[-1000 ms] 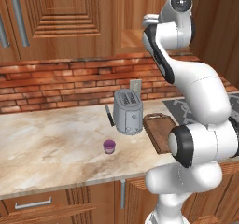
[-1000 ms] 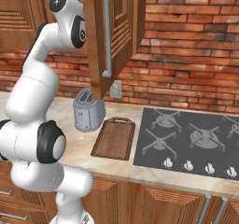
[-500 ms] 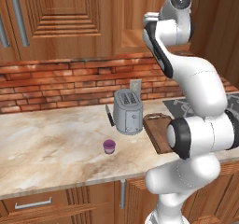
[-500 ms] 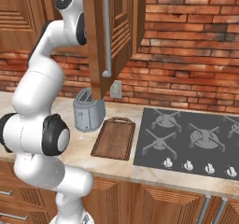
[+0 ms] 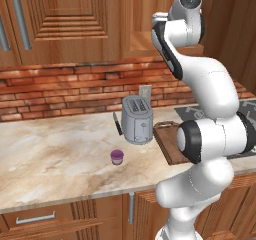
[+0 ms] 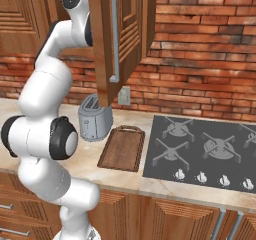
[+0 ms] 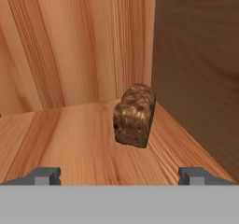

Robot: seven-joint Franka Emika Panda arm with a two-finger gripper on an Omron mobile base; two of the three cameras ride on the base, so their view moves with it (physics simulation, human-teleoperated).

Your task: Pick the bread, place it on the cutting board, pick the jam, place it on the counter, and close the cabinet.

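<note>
The bread [image 7: 135,115], a dark brown blocky chunk, stands on the wooden shelf [image 7: 65,134] inside the cabinet, close to its right wall. My gripper [image 7: 120,176] is open and empty, a short way in front of the bread, with a fingertip on each side of it. The cabinet door [image 6: 125,39] hangs open with its metal bar handle [image 6: 114,34] towards the camera. The purple jam jar [image 5: 117,157] stands on the marbled counter [image 5: 55,154] in front of the toaster. The cutting board [image 5: 166,143] [image 6: 122,148] lies bare to the toaster's right.
A silver toaster [image 5: 137,120] [image 6: 94,121] stands at the back of the counter, beside the board. The dark stovetop [image 6: 205,149] lies right of the board. A brick wall [image 6: 200,84] backs the counter. Closed wall cabinets [image 5: 70,19] hang to the left.
My arm's upper links have shifted slightly toward the cabinet. The jam, the cutting board and the open door have stayed where they were.
</note>
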